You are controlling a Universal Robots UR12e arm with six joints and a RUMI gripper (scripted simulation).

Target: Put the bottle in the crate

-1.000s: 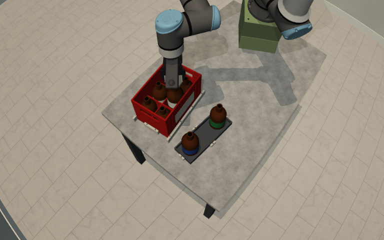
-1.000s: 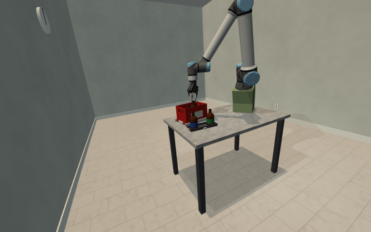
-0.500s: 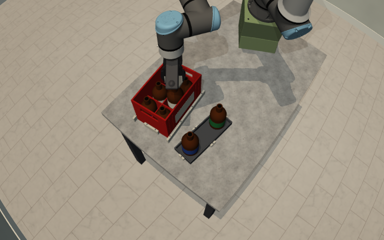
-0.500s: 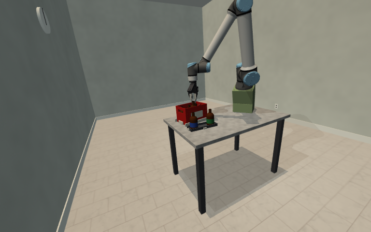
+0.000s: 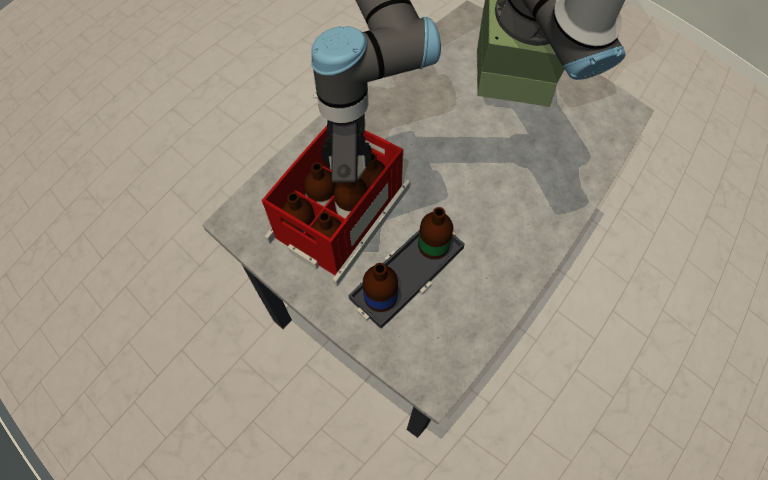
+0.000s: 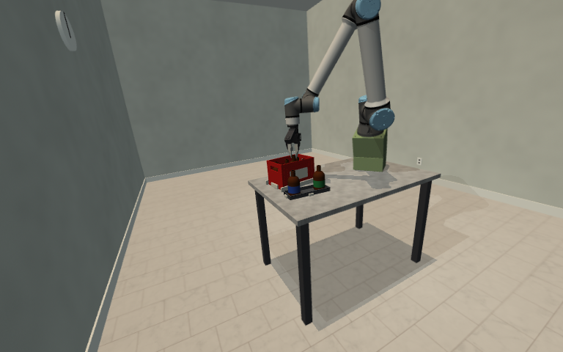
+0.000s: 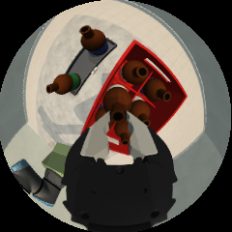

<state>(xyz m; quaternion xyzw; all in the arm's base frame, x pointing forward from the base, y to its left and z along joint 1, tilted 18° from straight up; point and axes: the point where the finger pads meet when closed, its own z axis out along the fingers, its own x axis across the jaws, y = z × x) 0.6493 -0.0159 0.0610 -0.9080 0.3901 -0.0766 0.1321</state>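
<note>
My gripper is shut on the neck of a brown bottle with a white label. The bottle is upright, with its body inside the red crate in the middle slot of the row nearer the tray. Whether its base touches the crate floor is hidden. Several other brown bottles stand in the slots around it. The dark tray holds a blue-banded bottle at one end and a green-banded bottle at the other.
The crate and tray stand side by side on the grey table, with a narrow gap between them. Pale low strips lie along the crate's base. The arm's green pedestal stands at the table's far end.
</note>
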